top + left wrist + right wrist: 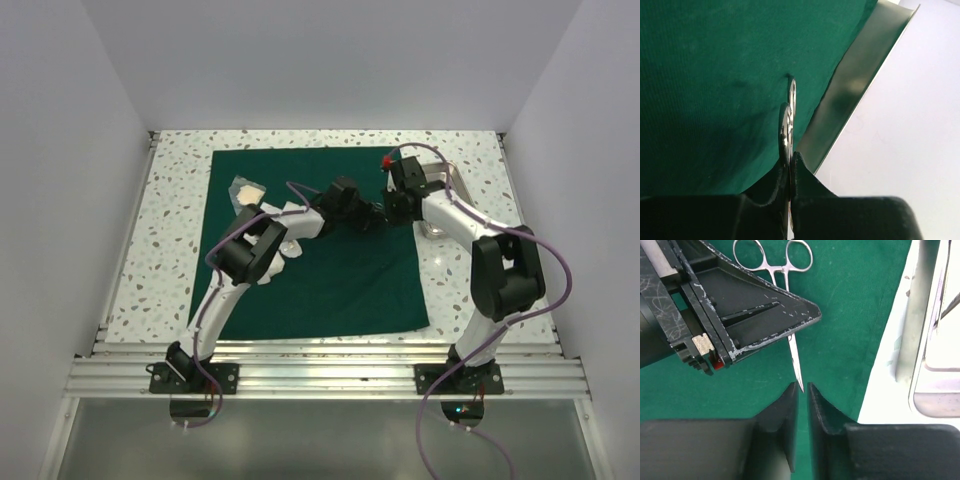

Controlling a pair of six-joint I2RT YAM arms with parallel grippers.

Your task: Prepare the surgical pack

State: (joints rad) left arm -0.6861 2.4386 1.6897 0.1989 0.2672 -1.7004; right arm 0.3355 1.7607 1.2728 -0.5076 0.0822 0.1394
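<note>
The surgical pack is a dark green drape lying flat and unfolded on the table. Steel forceps hang over it, ring handles pointing away in the right wrist view. My left gripper is shut on the forceps at mid-shaft; one of its fingers crosses the shaft. My right gripper stands a narrow gap open, with the forceps' tip just at the mouth of that gap and not pinched. Both grippers meet at the drape's right middle.
A shiny steel tray sits off the drape's right edge, its rim close to my right gripper, with more instruments inside. Small white gauze packets lie on the drape's upper left. White walls enclose the speckled table.
</note>
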